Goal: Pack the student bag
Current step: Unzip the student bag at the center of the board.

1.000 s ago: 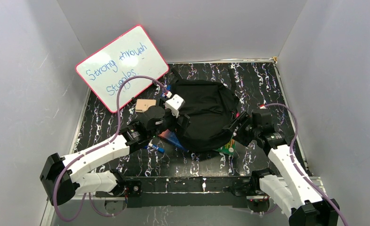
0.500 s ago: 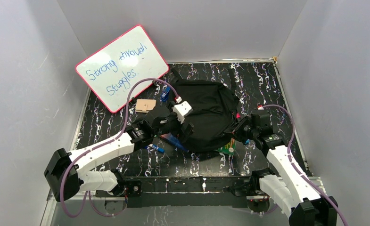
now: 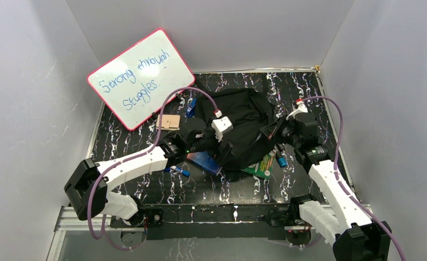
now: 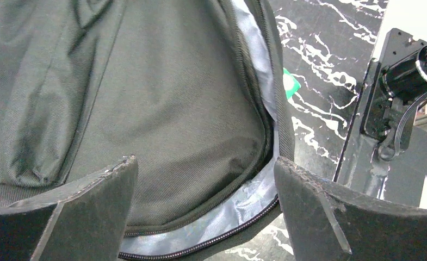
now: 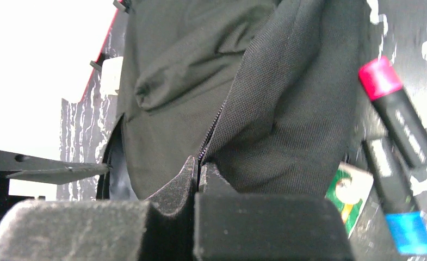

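Observation:
The student bag (image 3: 239, 120), a black soft backpack, lies in the middle of the table. In the left wrist view its zip runs along a strip of grey lining (image 4: 254, 191). My left gripper (image 3: 223, 156) hovers over the bag's near edge, wide open, with the zip rim (image 4: 200, 215) between its fingers (image 4: 94, 201) and nothing gripped. My right gripper (image 3: 268, 134) is at the bag's right side. Its jaws are shut (image 5: 198, 169) on the zipper edge of the bag (image 5: 265, 103), and the black fabric rises in a fold from them.
A pink-framed whiteboard (image 3: 141, 76) leans at the back left. A tan wallet (image 3: 168, 121) and a blue item (image 3: 191, 108) lie left of the bag. A blue book (image 3: 202, 161), a green booklet (image 3: 263, 165), a small blue marker (image 3: 178, 171) and red- and blue-capped markers (image 5: 399, 118) lie around the bag's near side.
My right gripper has closed on the bag's right edge and moved up and back with it. My left arm has reached further right over the bag, still open.

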